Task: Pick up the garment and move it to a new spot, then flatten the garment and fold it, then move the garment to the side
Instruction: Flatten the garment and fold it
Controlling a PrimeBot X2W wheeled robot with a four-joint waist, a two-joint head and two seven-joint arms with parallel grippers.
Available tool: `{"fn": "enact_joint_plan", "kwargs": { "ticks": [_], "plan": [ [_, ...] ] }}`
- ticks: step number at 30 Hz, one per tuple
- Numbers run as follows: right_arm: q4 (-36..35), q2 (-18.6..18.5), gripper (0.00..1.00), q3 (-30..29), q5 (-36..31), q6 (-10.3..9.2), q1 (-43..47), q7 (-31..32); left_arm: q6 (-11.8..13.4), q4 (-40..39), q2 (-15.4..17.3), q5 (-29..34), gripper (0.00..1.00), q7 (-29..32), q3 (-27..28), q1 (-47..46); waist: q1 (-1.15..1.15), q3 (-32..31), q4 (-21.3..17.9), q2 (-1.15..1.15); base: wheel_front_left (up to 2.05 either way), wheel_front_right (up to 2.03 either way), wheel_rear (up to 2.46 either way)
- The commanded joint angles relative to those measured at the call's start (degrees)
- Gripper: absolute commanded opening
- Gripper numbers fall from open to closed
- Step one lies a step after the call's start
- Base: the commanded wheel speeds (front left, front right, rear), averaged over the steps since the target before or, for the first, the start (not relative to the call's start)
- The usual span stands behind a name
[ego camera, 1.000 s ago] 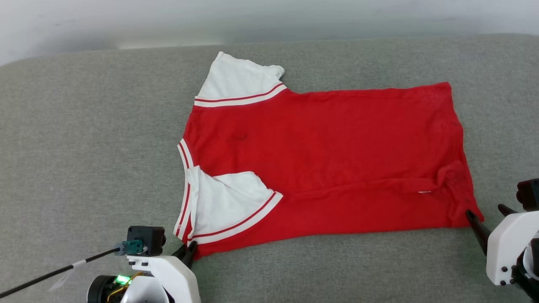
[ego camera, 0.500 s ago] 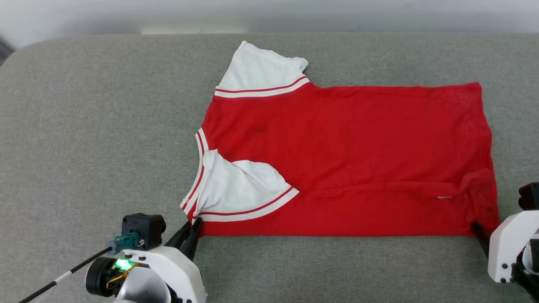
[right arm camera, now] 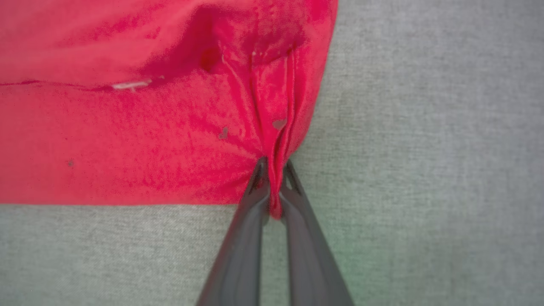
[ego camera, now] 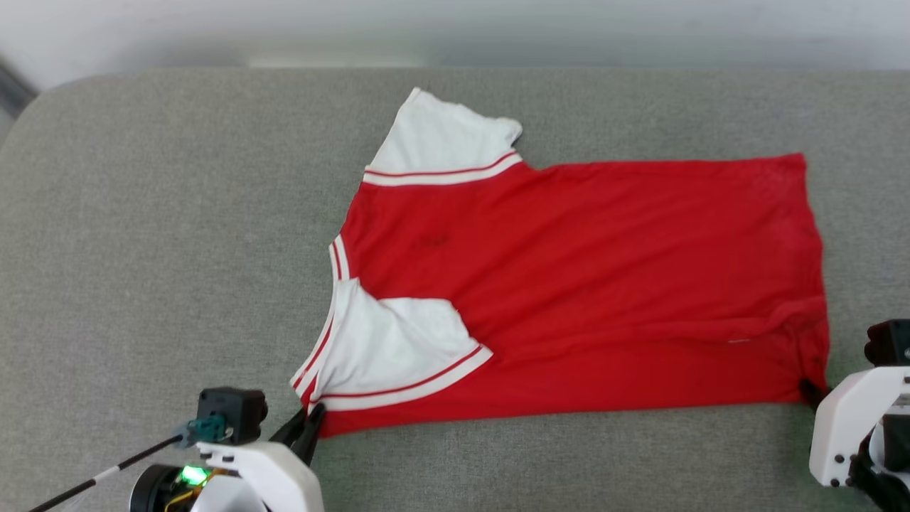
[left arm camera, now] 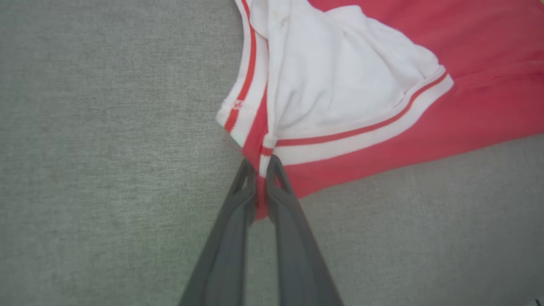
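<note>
The garment (ego camera: 590, 284), a red T-shirt with white striped sleeves, lies spread on the grey cushion, collar end to the left and hem to the right. Its near sleeve (ego camera: 398, 348) is folded in over the body. My left gripper (ego camera: 313, 419) is shut on the near shoulder corner; in the left wrist view red fabric (left arm camera: 261, 199) is pinched between the dark fingers (left arm camera: 238, 212). My right gripper (ego camera: 807, 387) is shut on the near hem corner, and the right wrist view shows a bunched red pleat (right arm camera: 276, 178) held between its fingers (right arm camera: 255, 199).
The grey fabric surface (ego camera: 156, 249) extends wide to the left of the garment and along the near edge. A pale wall (ego camera: 455, 28) runs behind the far edge. A thin black-and-white rod (ego camera: 92, 476) sticks out from my left wrist.
My right gripper has shut on the near hem corner. The camera has shifted, so the whole picture moved. The near edge of the garment now runs slightly slanted between both grippers.
</note>
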Motion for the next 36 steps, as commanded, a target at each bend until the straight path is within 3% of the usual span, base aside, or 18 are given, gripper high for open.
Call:
{"fn": "enact_joint_plan", "kwargs": {
  "ticks": [1,10,17,23,24,25,26,31,36],
  "plan": [
    [-0.1,0.9,0.0,-0.1,0.6,0.0,2.0,0.1,0.3,0.1,0.9,-0.3,0.0,0.2,0.7,1.5,0.0,-1.7,-0.5,0.0,0.0,0.0,0.0],
    [-9.7,2.6,0.0,-4.8,-0.2,-0.06,11.7,3.2,2.7,-4.5,5.8,-1.6,0.0,1.9,1.1,12.4,0.0,-7.0,-2.2,0.0,0.0,0.0,0.0],
    [-13.0,4.2,0.0,-6.6,-0.7,-0.05,16.6,5.3,2.3,-4.1,5.3,-2.6,0.0,2.1,-0.2,15.2,0.0,-7.6,-2.7,0.0,0.0,0.0,0.0],
    [-11.0,4.2,0.0,-6.1,-3.0,-0.05,17.7,5.7,-1.0,0.5,3.0,-4.0,0.0,0.1,-1.6,13.9,0.0,-8.0,-2.9,0.0,0.0,0.0,0.0],
    [-10.5,4.5,0.2,-5.9,-3.1,-0.05,17.8,5.8,-1.4,1.4,2.6,-4.0,0.0,-0.3,-1.8,13.7,0.0,-8.2,-2.9,0.0,0.0,0.0,0.0],
    [-10.1,4.8,0.96,-5.7,-3.1,-0.05,17.9,5.9,-1.8,2.3,2.3,-4.1,0.29,-0.7,-1.9,13.5,0.0,-8.3,-2.9,0.0,0.0,0.0,0.0],
    [-9.8,5.0,1.0,-5.6,-3.1,-0.05,17.9,5.7,-2.1,3.0,2.3,-4.1,1.0,-1.0,-2.0,13.4,0.0,-8.4,-2.9,0.0,0.0,0.0,0.0],
    [-10.2,5.4,1.0,-5.5,-2.5,-0.02,16.2,3.4,-3.4,4.5,1.2,-2.9,1.0,-6.2,-1.0,11.7,0.0,-9.3,-2.9,0.0,0.0,0.0,0.0],
    [-12.1,5.0,1.0,-6.2,-2.9,-0.02,14.1,-0.5,-5.8,4.3,0.5,-0.6,1.0,-16.8,1.1,9.6,0.0,-10.3,-2.9,0.0,0.0,0.0,0.0]
  ]
}}
